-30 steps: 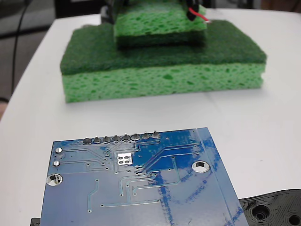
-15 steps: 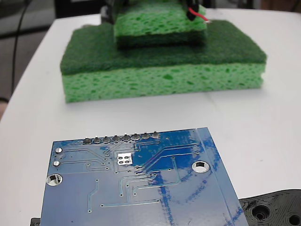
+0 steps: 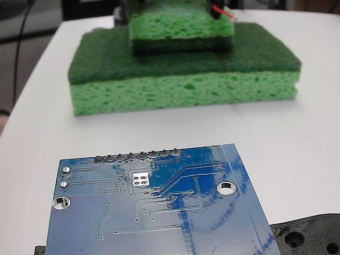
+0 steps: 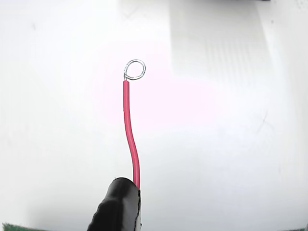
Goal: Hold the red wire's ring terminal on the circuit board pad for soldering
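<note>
The blue circuit board [image 3: 154, 207] lies in the foreground of the fixed view, its row of grey solder points [image 3: 137, 156] along the far edge. Far behind it, at the top edge, the red wire [image 3: 223, 11] pokes out over the small upper sponge. Only a dark sliver of my gripper [image 3: 214, 5] shows there. In the wrist view my gripper [image 4: 122, 204] is shut on the red wire [image 4: 130, 139], which rises slightly curved to the silver ring terminal [image 4: 135, 70] over a white table surface. The ring is well away from the board.
A small green sponge [image 3: 180, 29] rests on a large green sponge [image 3: 180, 79] between my gripper and the board. A black plastic part with holes [image 3: 308, 236] sits at the board's right corner. The white table edge runs along the left.
In the fixed view the red wire and the dark gripper tip have risen slightly toward the top edge. The board and sponges have not moved.
</note>
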Available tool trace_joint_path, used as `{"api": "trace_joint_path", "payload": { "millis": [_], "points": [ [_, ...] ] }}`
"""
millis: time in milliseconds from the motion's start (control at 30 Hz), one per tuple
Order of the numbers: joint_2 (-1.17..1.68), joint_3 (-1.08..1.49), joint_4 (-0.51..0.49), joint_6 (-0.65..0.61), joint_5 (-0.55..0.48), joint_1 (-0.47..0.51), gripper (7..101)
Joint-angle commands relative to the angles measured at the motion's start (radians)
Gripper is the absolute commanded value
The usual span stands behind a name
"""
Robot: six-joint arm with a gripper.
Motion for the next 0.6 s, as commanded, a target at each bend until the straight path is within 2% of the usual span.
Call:
{"api": "trace_joint_path", "payload": {
  "millis": [33,433,600],
  "points": [
    [0.002,-0.028,0.002,0.005,0.011,0.000,100.3],
    [-0.005,-0.110,0.026,-0.002,0.002,0.054,100.3],
    [-0.120,-0.204,0.025,-0.002,0.005,0.060,100.3]
  ]
}}
